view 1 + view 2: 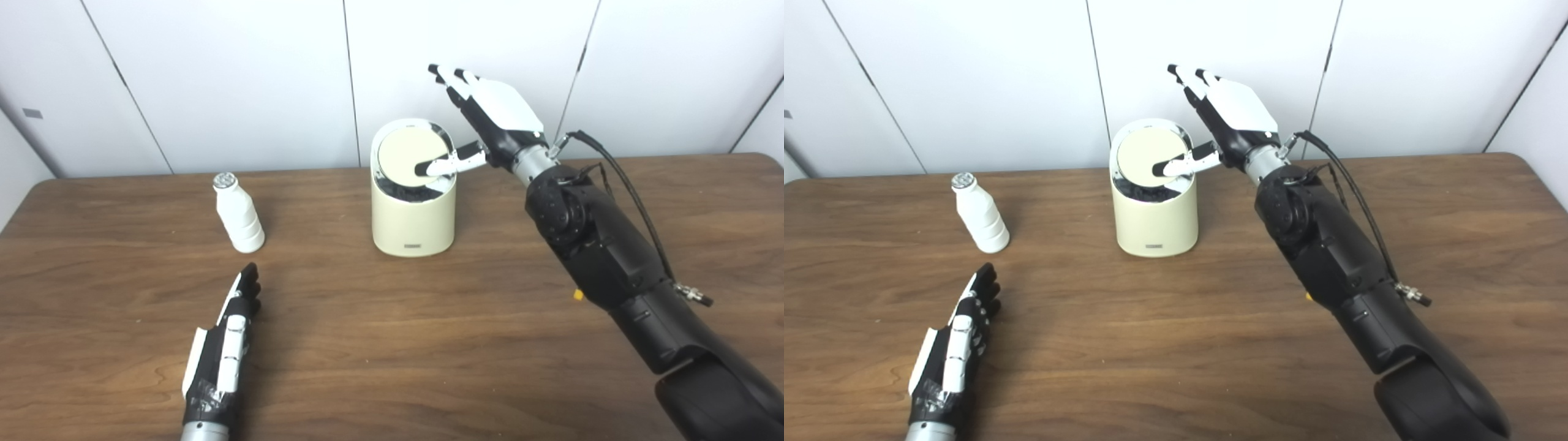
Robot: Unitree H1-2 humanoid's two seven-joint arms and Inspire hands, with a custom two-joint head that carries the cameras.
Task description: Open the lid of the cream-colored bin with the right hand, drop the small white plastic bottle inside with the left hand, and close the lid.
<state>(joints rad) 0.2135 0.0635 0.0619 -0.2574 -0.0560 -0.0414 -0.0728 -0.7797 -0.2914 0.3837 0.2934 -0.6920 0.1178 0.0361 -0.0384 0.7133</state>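
The cream-colored bin (pixel 413 217) stands at the table's middle back. Its round lid (pixel 407 156) is shut, with a glossy dark band showing at the front rim. My right hand (pixel 490 119) is open beside and above the bin's right side. Its thumb (pixel 450 165) lies across the lid and its fingers point up. The small white plastic bottle (pixel 239 214) stands upright to the left of the bin, with a silver cap. My left hand (pixel 223 343) is held open with its thumb side up, just in front of the bottle and apart from it.
The brown wooden table (pixel 392 343) fills the view. White wall panels (pixel 245 79) stand close behind its back edge. My right forearm (pixel 612 257) crosses the table's right side, with a cable looping beside it.
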